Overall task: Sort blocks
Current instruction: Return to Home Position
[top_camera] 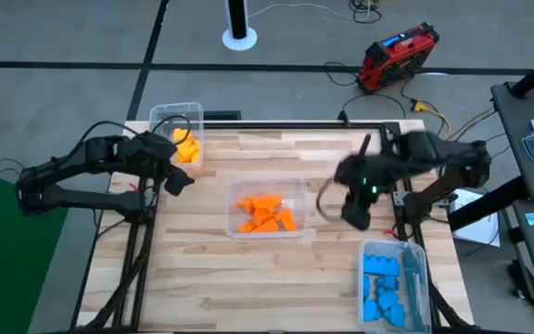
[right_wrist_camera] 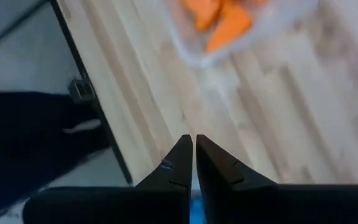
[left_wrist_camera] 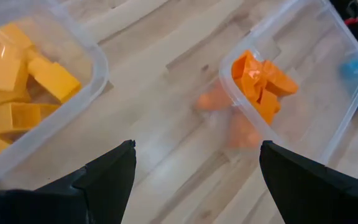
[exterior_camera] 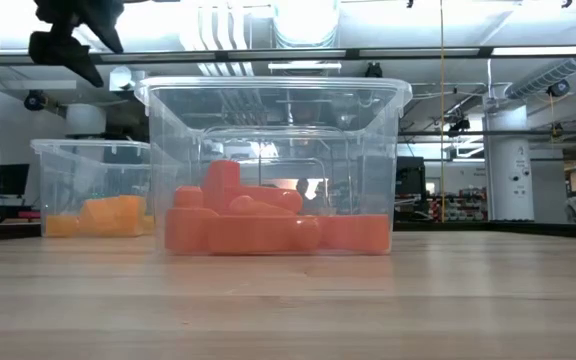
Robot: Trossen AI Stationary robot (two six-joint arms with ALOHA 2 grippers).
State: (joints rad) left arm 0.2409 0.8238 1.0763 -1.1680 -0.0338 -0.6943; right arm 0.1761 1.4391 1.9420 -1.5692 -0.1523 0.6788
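Left gripper [left_wrist_camera: 194,152]: jaws wide, empty, just beside the clear plastic bin [top_camera: 176,109] of yellow plastic blocks [top_camera: 185,147] at the wooden table [top_camera: 202,278]'s back left corner.
Right gripper [right_wrist_camera: 194,142]: fingers pressed together, empty, between the orange plastic blocks [top_camera: 265,213] mid-table and the blue plastic blocks [top_camera: 383,283] at the front right corner.
No loose block seen, so withdrawal is the likely next move.

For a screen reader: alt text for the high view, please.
Three clear bins on a wooden table hold sorted yellow blocks top left, orange blocks centre, blue blocks bottom right. The left gripper hovers by the yellow blocks, the right gripper right of the orange.
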